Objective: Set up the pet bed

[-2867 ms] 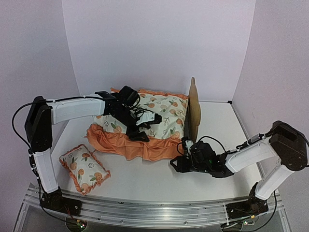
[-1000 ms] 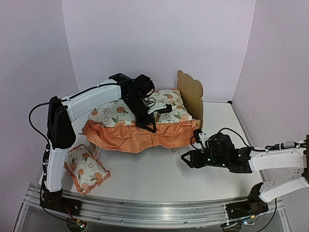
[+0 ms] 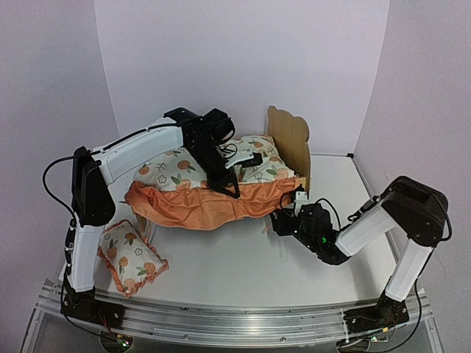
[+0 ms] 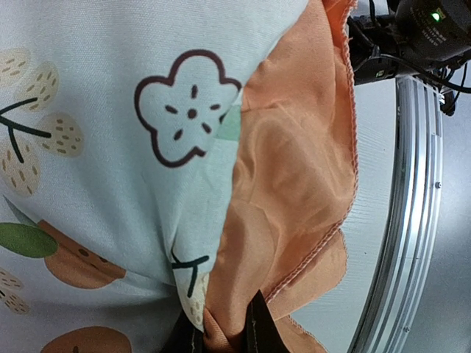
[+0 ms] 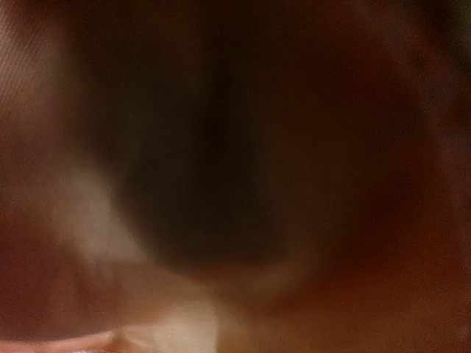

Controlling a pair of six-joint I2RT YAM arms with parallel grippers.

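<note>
The white bench (image 3: 221, 276) fills most of the top view, with an aluminium rail (image 3: 235, 318) along its near edge. The biggest thing on it is the fruit-print mattress cushion (image 3: 184, 173). Its orange ruffle (image 3: 199, 209) hangs over the near side. The cushion lies on the pet bed (image 3: 289, 140), which stands at the far middle of the bench. The cushion hides most of the frame, so all I see clearly is the scalloped plywood headboard standing upright at the right end. My left arm (image 3: 136, 151) arches up from the left and comes down over the cushion. My right arm (image 3: 368, 228) lies low on the right and reaches left toward the bed's near right corner. The small matching pillow (image 3: 129, 257) lies flat on the near left of the bench, well apart from the bed. My left claw (image 3: 231, 190) is clamped on the cushion's near edge. My left wrist view shows the left claw (image 4: 221, 334) pinching the fabric where the print meets the ruffle. My right claw (image 3: 283, 220) sits just beside the ruffle at that corner. My right wrist view is a dark reddish blur, so I cannot tell how its jaws stand.
</note>
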